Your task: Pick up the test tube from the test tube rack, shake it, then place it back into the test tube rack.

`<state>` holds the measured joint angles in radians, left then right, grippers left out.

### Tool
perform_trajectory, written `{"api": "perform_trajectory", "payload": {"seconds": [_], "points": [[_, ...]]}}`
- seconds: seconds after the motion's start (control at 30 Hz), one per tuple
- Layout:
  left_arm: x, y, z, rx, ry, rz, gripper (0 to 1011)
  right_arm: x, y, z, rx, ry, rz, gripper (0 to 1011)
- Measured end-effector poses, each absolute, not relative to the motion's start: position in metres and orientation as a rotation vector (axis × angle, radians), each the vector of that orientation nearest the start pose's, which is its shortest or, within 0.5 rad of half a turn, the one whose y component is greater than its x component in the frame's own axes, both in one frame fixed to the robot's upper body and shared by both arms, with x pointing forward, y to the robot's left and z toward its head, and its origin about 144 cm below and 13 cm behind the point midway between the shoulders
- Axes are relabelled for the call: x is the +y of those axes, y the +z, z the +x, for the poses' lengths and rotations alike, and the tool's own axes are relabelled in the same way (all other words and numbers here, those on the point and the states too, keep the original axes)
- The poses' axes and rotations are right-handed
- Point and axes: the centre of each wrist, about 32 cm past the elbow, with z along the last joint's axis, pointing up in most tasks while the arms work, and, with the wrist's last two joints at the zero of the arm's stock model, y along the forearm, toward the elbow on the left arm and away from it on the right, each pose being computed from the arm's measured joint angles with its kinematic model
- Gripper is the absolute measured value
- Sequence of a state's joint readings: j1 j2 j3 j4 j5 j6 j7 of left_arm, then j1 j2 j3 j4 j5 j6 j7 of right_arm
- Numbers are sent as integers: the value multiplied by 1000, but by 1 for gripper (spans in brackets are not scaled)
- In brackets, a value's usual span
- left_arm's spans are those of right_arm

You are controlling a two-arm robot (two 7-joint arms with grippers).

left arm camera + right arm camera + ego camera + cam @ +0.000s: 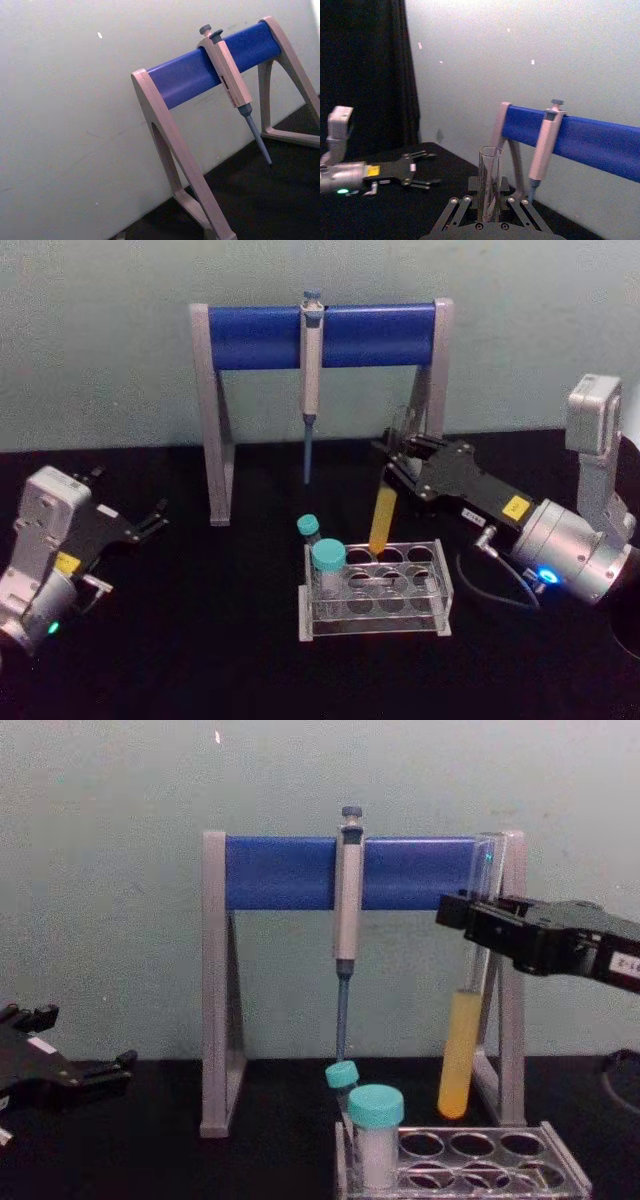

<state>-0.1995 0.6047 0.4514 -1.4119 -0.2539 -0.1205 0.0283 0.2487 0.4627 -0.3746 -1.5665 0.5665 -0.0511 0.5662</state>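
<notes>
My right end effector, clenched on the test tube above the test tube rack, should shake gently, mouth upward; left end effector parked, released.

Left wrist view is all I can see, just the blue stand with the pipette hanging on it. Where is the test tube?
Observer: The right gripper is shut on the test tube, holding its upper part near the right leg of the pipette stand.
Operator: Is it out of the rack?
Observer: Yes. In the chest view its round bottom hangs above the test tube rack, not in a hole.
Operator: What's my left gripper doing?
Observer: The left gripper is open and low over the table on the left, away from the rack.
</notes>
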Motion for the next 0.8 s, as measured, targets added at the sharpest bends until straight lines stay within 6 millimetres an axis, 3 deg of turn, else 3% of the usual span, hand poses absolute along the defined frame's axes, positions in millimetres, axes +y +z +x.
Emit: {"api": "perform_trajectory", "payload": {"seconds": [0.8], "points": [[310,1140,489,-285,1248,305,1001,-251,1189,501,-54,-589,79,237]]}}
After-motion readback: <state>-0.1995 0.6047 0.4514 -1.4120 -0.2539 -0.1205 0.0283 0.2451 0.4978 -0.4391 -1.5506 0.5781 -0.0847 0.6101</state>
